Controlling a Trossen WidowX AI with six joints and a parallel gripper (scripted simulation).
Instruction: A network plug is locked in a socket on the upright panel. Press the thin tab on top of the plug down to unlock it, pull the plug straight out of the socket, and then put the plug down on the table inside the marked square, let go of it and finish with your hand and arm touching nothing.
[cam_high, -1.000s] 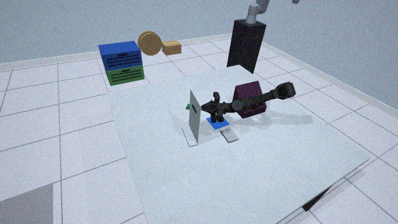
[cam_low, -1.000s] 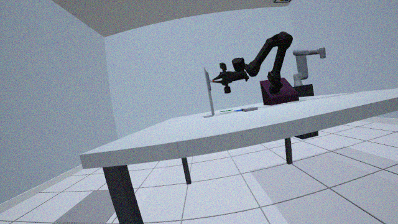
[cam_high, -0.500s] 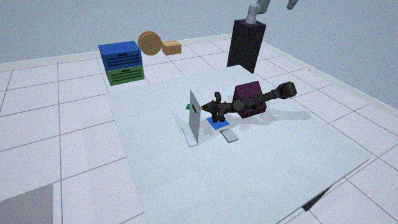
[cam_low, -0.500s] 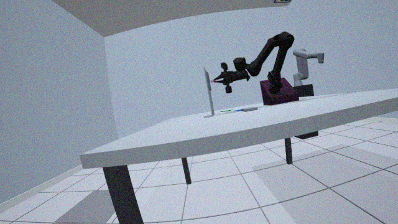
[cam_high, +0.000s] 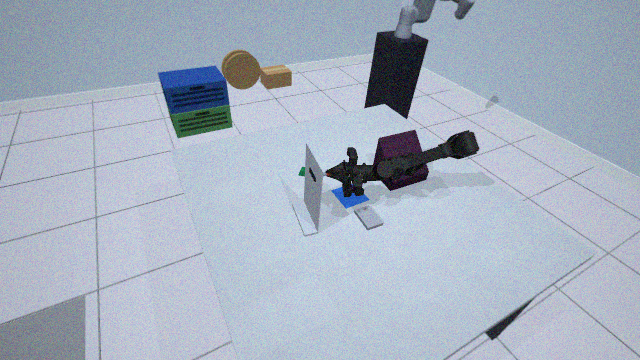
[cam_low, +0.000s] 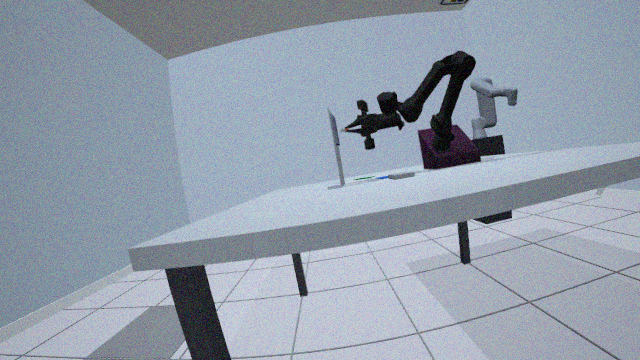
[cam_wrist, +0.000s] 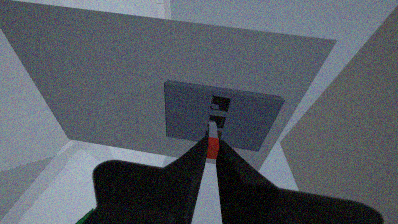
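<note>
My gripper (cam_high: 327, 173) (cam_low: 346, 130) (cam_wrist: 212, 143) is shut on the plug (cam_wrist: 213, 148), which shows red between the fingertips with a thin pale part pointing forward. The upright grey panel (cam_high: 312, 200) (cam_low: 340, 167) (cam_wrist: 115, 75) stands just ahead of the fingers. Its blue-grey socket block (cam_wrist: 187, 112) has two dark openings, one above the other. The plug's front is just in front of the lower opening and looks out of it, with a small gap. A blue square (cam_high: 351, 199) lies on the table below the gripper. The tab is too small to make out.
A small grey box (cam_high: 369, 218) (cam_low: 401, 175) lies beside the blue square. A green patch (cam_high: 302, 172) shows behind the panel in the top view. The arm's purple base block (cam_high: 400, 145) (cam_low: 452, 150) stands behind the gripper.
</note>
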